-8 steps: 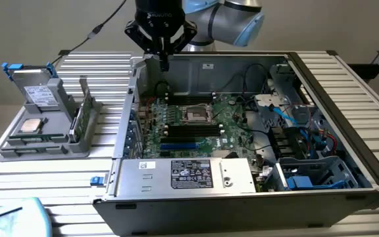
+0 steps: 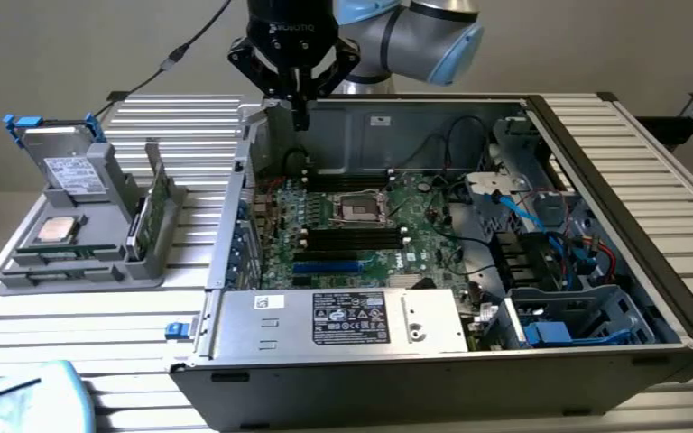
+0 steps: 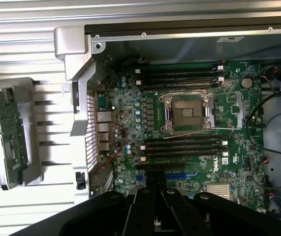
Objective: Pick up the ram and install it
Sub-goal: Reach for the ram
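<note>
Gripper hangs with its black fingers pressed together and nothing between them, over the inside of the open computer case. In the wrist view the shut gripper points down into that case.

Directly below lies the green motherboard, facing up. The case rests on its side with its panel off, probably so the board can be reached from above. Beside the square, empty processor socket run long black memory slots; they appear empty.

Outside the case, on the exterior view's left, a grey holder sits on the slatted metal bench. The ram stands on its long edge in a groove of this holder, well apart from the gripper. Standing upright likely leaves its top edge free for a pinch from above. The ram is a long, narrow, thin green circuit board dotted with small components.
</note>
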Robot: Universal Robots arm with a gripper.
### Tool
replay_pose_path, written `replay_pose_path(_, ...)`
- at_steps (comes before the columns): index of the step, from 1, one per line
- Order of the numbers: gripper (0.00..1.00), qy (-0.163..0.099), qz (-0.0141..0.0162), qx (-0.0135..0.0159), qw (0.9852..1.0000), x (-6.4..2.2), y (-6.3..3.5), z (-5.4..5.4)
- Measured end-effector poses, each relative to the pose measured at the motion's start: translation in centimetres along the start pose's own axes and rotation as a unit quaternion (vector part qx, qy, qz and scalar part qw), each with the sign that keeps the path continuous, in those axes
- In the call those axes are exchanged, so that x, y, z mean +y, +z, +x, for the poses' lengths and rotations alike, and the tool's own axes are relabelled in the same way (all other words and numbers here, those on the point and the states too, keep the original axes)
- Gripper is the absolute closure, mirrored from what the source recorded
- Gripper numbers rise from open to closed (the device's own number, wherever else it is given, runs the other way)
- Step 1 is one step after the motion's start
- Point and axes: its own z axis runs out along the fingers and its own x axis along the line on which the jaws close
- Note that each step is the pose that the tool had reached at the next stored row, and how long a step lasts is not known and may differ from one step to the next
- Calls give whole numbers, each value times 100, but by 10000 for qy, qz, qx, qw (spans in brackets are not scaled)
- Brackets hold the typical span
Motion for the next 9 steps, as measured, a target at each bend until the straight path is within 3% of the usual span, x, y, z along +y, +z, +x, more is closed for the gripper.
replay_pose_path(1,90,0,0,6,10000,0,0,0)
replay_pose_path(2,90,1,3,42,10000,-1,1,4)
replay_pose_path(7,90,21,29,415,9991,-9,3,116)
replay_pose_path(9,90,27,38,537,9985,-13,5,173)
